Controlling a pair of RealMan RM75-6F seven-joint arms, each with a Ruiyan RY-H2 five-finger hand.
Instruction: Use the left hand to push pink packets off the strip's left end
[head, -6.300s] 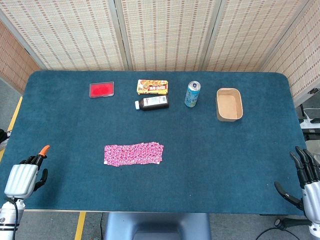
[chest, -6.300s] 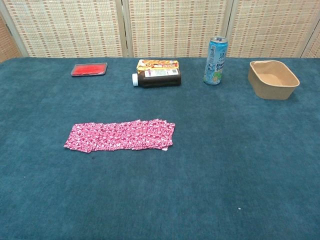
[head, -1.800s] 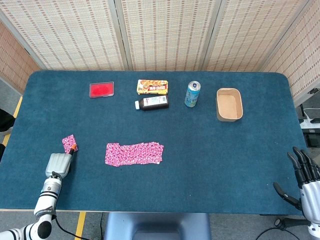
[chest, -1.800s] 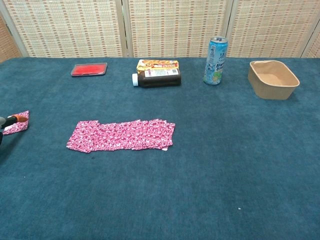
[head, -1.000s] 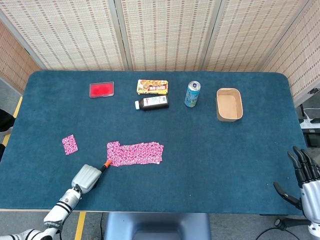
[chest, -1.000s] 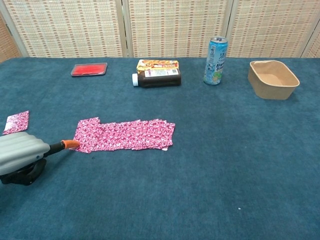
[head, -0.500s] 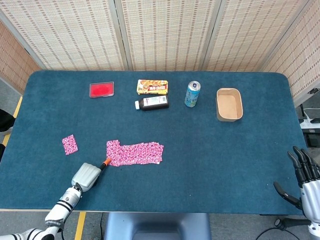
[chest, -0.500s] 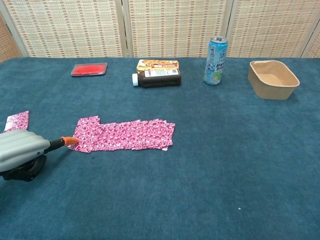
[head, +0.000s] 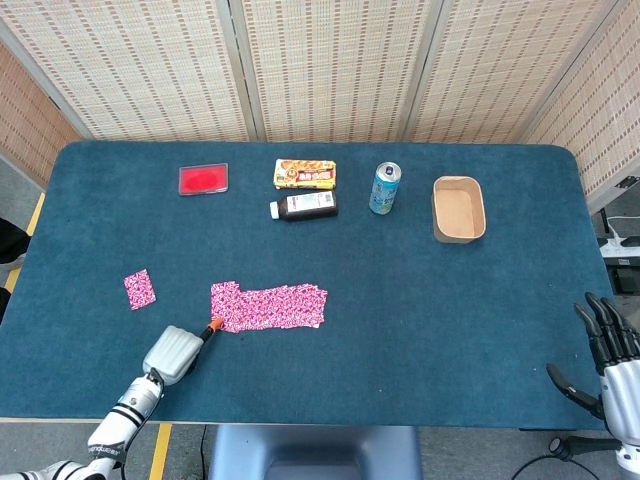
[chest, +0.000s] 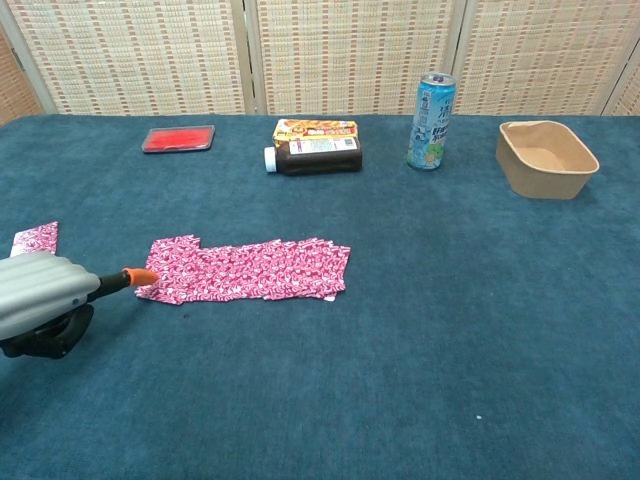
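At the worktop's near-left corner:
Left fingers: one orange-tipped finger (chest: 139, 276) juts from the left hand (head: 174, 351), its tip touching the near-left corner of the strip of pink packets (head: 268, 306); the rest are curled in under the grey back of the hand, clamped on nothing.
Left hand, chest view: the same hand (chest: 42, 300) lies low over the blue cloth at the picture's left edge, its grey back running off that edge.
Strip of pink packets: flat on the worktop (head: 400, 330), left of centre and toward the near side, its long side running left to right; one packet at the left end stands slightly proud of the far edge.
Loose pink packet (head: 139, 288): lies alone, well to the left of the strip and apart from it, beyond the left hand; in the chest view it (chest: 35, 241) shows at the left edge.
Right hand (head: 612, 360): off the worktop's near-right corner, dark fingers spread apart, holding nothing.
Far row, left to right: a red flat case (head: 203, 179); a yellow snack box (head: 305, 173) with a dark bottle (head: 304, 206) lying on its side just in front of it; an upright blue can (head: 384, 188); a brown paper tray (head: 458, 209).
Backdrop: woven screens (head: 330, 65) stand behind the worktop.
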